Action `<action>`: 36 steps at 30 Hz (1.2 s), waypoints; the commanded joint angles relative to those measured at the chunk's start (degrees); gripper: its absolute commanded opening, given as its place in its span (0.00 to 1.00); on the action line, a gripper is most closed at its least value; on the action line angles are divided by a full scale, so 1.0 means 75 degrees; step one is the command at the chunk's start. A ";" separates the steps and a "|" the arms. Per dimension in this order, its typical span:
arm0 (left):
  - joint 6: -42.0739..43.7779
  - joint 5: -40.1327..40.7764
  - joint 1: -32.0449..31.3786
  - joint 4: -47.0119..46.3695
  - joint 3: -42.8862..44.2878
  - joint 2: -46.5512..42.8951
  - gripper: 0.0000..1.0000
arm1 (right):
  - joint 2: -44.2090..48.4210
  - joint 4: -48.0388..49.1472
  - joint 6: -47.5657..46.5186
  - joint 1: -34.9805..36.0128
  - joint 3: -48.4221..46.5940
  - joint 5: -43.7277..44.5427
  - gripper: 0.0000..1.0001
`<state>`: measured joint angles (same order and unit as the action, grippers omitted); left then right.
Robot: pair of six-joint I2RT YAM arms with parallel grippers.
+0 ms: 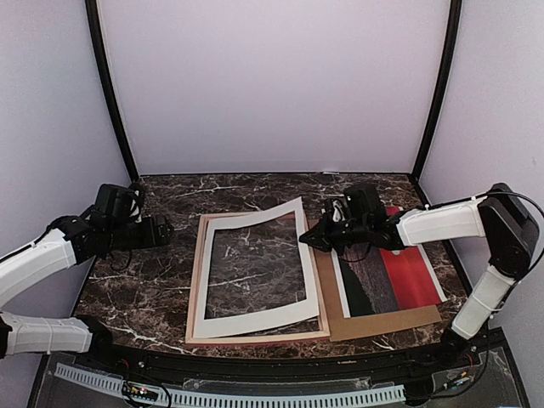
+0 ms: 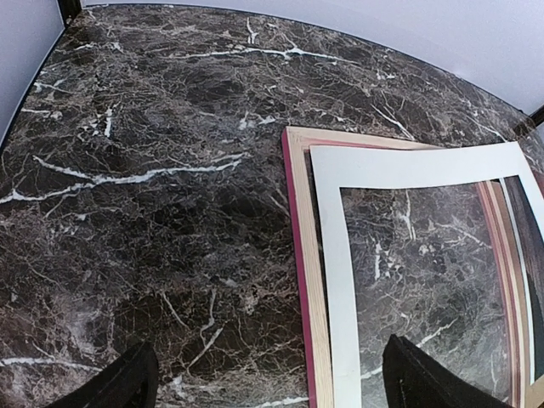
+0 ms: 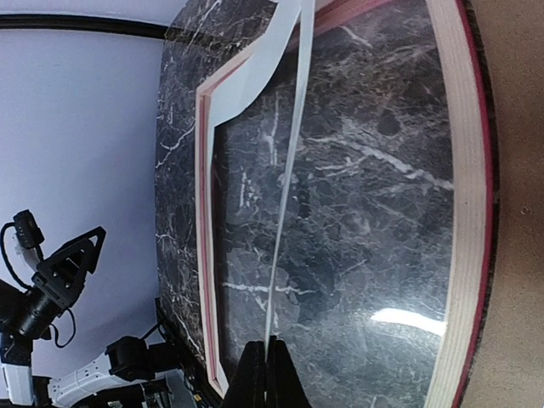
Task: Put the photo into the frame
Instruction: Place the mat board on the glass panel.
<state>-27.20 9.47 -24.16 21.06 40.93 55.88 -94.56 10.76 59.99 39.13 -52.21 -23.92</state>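
From above, the left gripper point(image 1: 164, 229) is hovering wide open and empty at nine o'clock of the frame point(image 1: 194, 289). The photo point(image 1: 416, 276) is lying at three o'clock on the backing board point(image 1: 374, 325).

On the left wrist, the fingers point(image 2: 119, 387) are hanging apart over the marble table point(image 2: 153, 170).

On the right wrist, the right gripper point(image 3: 262, 374) is pinching the white mat point(image 3: 289, 170) by its edge.

The print is looking thin, light and floppy, so I'd take it by a border corner.

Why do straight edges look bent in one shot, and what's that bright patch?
Left wrist: the wide lens bows the far edge of the table, but the top of the mat is really bent. Right wrist: a bright glare patch inside the frame. Top: soft, even light, faint shadows.
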 commanded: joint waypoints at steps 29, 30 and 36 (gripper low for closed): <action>0.0158 -0.0945 -0.0080 -0.0813 0.0035 0.1040 0.95 | -0.0851 -0.0307 -0.0729 -0.0017 -0.0235 0.0556 0.00; 0.0158 -0.0952 -0.0087 -0.0826 0.0037 0.1068 0.95 | -0.0845 -0.0304 -0.0703 0.0001 -0.0218 0.0583 0.00; 0.0167 -0.0969 -0.0118 -0.0880 0.0060 0.1141 0.95 | -0.0928 -0.0324 -0.0717 0.0102 -0.0242 0.0667 0.00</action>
<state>-26.13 2.59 -24.71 15.79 40.93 64.36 -101.65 8.58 54.96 39.11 -53.01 -20.03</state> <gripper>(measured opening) 0.953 0.006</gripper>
